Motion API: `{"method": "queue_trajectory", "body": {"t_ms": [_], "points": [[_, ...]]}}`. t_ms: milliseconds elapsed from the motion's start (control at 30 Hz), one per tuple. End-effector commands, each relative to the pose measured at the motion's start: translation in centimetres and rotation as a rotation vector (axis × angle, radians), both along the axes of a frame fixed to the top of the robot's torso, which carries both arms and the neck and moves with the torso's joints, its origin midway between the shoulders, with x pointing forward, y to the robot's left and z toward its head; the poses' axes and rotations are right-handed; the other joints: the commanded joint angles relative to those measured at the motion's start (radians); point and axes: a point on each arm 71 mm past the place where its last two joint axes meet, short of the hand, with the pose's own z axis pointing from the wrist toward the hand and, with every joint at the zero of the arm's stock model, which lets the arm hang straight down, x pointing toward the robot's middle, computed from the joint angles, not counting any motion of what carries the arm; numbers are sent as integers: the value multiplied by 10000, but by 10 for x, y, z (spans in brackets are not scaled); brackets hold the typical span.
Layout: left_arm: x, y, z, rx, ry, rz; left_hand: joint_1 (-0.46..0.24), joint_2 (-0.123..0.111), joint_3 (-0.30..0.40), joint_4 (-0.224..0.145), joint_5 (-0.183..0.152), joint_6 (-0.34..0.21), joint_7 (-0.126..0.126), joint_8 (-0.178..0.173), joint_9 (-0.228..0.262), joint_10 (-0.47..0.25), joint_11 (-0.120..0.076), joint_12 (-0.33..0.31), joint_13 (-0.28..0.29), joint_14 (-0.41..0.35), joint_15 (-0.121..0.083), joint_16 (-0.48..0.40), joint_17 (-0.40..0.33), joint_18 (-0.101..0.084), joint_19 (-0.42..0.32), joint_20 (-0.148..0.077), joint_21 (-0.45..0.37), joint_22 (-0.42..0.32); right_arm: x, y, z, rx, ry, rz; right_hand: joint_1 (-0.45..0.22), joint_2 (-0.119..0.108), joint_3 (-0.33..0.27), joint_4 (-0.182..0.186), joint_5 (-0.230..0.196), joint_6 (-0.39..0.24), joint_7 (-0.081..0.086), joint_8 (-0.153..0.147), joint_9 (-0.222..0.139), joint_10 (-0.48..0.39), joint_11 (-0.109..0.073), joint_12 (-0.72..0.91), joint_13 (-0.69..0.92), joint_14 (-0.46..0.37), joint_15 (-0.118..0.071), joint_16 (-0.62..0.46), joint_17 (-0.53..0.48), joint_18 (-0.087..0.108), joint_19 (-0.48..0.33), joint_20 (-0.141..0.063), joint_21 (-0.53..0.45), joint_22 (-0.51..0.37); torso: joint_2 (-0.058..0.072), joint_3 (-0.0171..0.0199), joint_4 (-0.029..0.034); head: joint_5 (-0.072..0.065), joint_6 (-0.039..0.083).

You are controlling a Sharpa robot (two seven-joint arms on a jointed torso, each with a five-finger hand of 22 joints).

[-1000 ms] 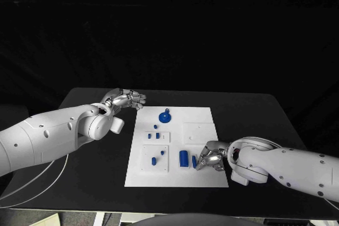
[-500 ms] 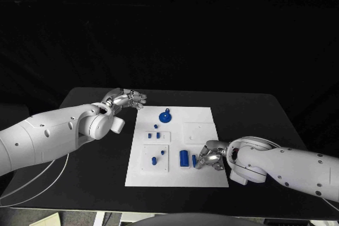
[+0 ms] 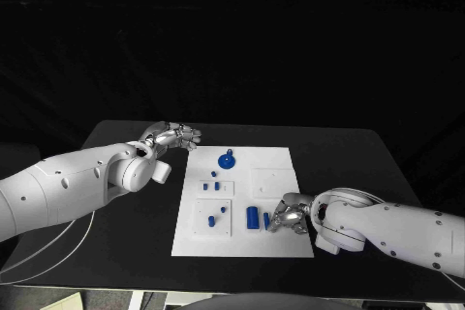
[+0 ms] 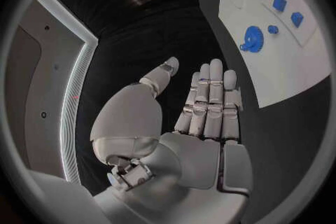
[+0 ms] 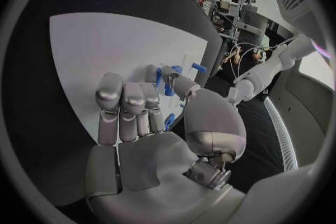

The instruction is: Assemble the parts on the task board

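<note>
My right hand (image 3: 287, 218) sits over the near right part of the task board (image 3: 276, 153), fingers bent down toward the plate. In the right wrist view that hand (image 5: 150, 123) has its fingers (image 5: 123, 102) lined up side by side and the thumb crossing in front; blue shows between thumb and fingertips, a small blue part (image 5: 162, 81), but I cannot tell whether it is pinched or merely lying under the hand. From the head camera the fingertips are well above the board beside a slim blue piece (image 3: 267, 220), and just to its left lies a thicker blue cylinder (image 3: 252, 216).

My left hand (image 3: 173, 136) hangs over the bare black table (image 3: 339, 152), off the far left corner of the board and apart from every part. Its wrist camera shows the hand (image 4: 203, 117) flat, fingers (image 4: 215, 87) straight and pressed close together, thumb out to the side, holding nothing.

Outward across the board: a blue gear (image 3: 226, 161) rests near the far edge, also seen from the left wrist as a toothed disc (image 4: 251, 39) with a small blue stub beside it. Nearer to me, two small blue blocks (image 3: 209, 185) stand in a raised white tile, and a further tile holds a blue peg (image 3: 212, 220) and a smaller blue piece (image 3: 223, 208). A plain white tile (image 3: 272, 181) lies to the right of the blocks.
</note>
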Motion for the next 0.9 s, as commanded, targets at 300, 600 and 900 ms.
{"method": "queue_trajectory", "body": {"t_ms": [300,600,900], "points": [[0,-3,1,-128,9,-167,-42,-5,2,39,39,-83,22,37,-15,36,7,7,-13,44,3,-76,17,142,56,8,-38,15,1,5,-4,-124,57,123,-94,-53,86,-15,-34,57,9,-45,2,143,-85,44,13,2,-75,-48,14,862,4,25,-14,98,12,-1,12,-2,-29],[0,-3,1,-126,10,-165,-40,-5,3,40,39,-83,22,38,-15,36,7,7,-14,44,4,-83,24,142,55,8,-42,19,2,7,-5,-225,-12,179,-75,-33,141,-43,-29,58,9,-46,3,146,-85,48,20,2,-75,-46,16,862,5,19,-8,102,2,-4,1,1,-60],[0,-3,1,-122,15,-161,-41,-4,3,43,39,-84,22,40,-17,36,7,8,-16,46,4,-92,32,142,56,8,-47,23,1,7,-7,-279,60,180,-67,-36,169,-68,-28,58,10,-47,3,146,-84,48,23,2,-74,-46,16,862,5,16,-5,105,-4,-1,6,-1,-83]]}}
